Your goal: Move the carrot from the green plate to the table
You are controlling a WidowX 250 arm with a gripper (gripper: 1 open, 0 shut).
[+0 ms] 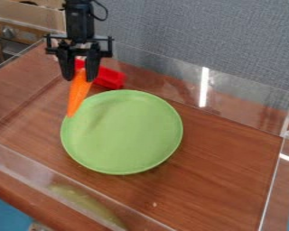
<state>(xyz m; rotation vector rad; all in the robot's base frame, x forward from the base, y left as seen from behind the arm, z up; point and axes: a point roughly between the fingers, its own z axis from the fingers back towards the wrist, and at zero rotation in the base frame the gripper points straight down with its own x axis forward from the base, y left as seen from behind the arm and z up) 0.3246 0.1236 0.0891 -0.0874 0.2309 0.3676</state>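
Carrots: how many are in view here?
1. The carrot hangs from the shut gripper above the left rim of the green plate. No others visible; the arm could hide a little behind it.

Orange carrot hanging tip-down over the bare light-green plate's left rim

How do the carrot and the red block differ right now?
The carrot is orange and tapered; the red block is red and boxy. The carrot hangs near upright, clamped in the gripper, over the green plate's left edge; the block lies behind the plate. Both are small.
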